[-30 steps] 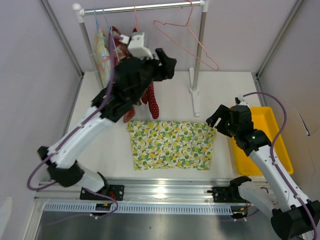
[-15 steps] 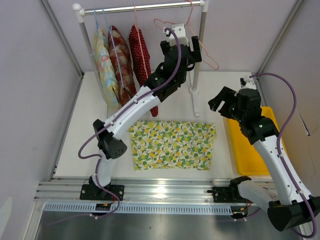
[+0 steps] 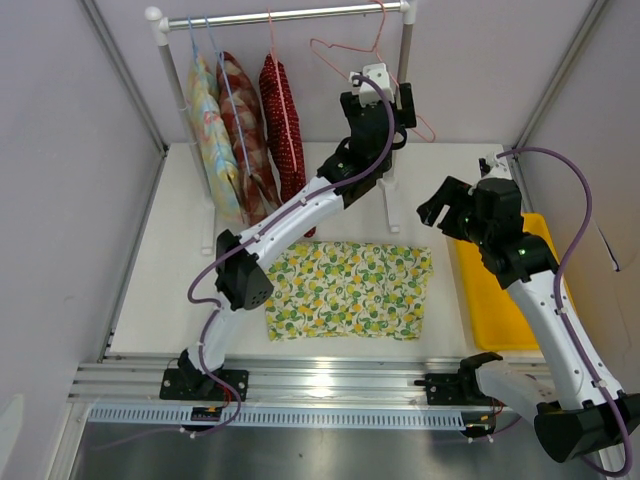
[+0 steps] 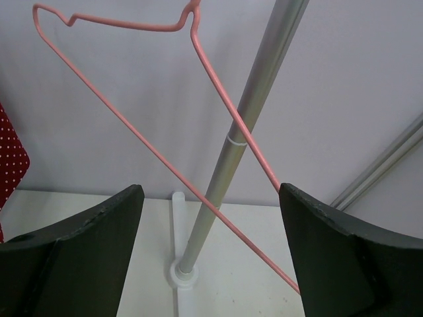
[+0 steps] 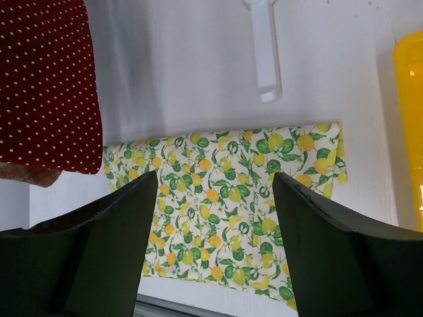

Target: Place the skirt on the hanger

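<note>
Pale lilac walls (image 3: 60, 150) enclose a white table (image 3: 180, 260) holding a metal rack (image 3: 300, 14).

your skirt (image 3: 345, 290) lies flat on the table (image 3: 170, 250), toward its front edge, between the two arms. behind it stands the rack (image 3: 290, 14): three garments (image 3: 240, 120) hang on its left half, and the hanger (image 4: 125, 26) hangs alone by the right post (image 3: 392, 140). the left gripper (image 4: 211, 188) sits just before that hanger. the tray (image 3: 480, 315) lies just right of the skirt.
</note>
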Robot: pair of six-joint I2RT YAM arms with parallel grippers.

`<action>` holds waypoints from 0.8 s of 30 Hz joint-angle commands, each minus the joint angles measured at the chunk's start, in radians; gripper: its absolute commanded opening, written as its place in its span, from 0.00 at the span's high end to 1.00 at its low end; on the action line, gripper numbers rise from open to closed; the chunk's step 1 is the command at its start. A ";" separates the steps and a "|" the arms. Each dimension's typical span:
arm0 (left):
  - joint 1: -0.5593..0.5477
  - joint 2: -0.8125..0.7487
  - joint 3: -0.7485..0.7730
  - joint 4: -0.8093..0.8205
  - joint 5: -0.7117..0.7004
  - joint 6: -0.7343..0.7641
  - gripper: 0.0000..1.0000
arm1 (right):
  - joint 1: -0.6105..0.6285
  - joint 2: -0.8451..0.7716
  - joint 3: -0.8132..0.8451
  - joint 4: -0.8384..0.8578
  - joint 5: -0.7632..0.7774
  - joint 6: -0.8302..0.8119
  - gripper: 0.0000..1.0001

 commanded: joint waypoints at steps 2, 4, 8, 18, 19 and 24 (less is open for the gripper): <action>0.003 0.007 0.065 0.041 -0.019 0.006 0.16 | -0.003 -0.024 0.020 0.010 -0.007 -0.028 0.24; 0.004 0.002 0.063 0.012 -0.029 -0.003 0.26 | -0.003 -0.030 0.019 0.007 -0.007 -0.029 0.25; 0.009 -0.038 0.022 -0.026 -0.047 -0.009 0.42 | -0.003 -0.034 0.010 0.007 -0.005 -0.031 0.25; 0.015 -0.182 -0.107 -0.079 -0.056 -0.063 0.46 | -0.005 -0.047 0.002 0.016 -0.005 -0.032 0.26; 0.015 -0.196 -0.132 -0.082 -0.047 -0.069 0.39 | -0.006 -0.047 0.007 0.016 -0.005 -0.034 0.26; 0.013 -0.260 -0.208 -0.097 -0.039 -0.107 0.26 | -0.061 0.007 0.088 0.063 0.015 -0.092 0.24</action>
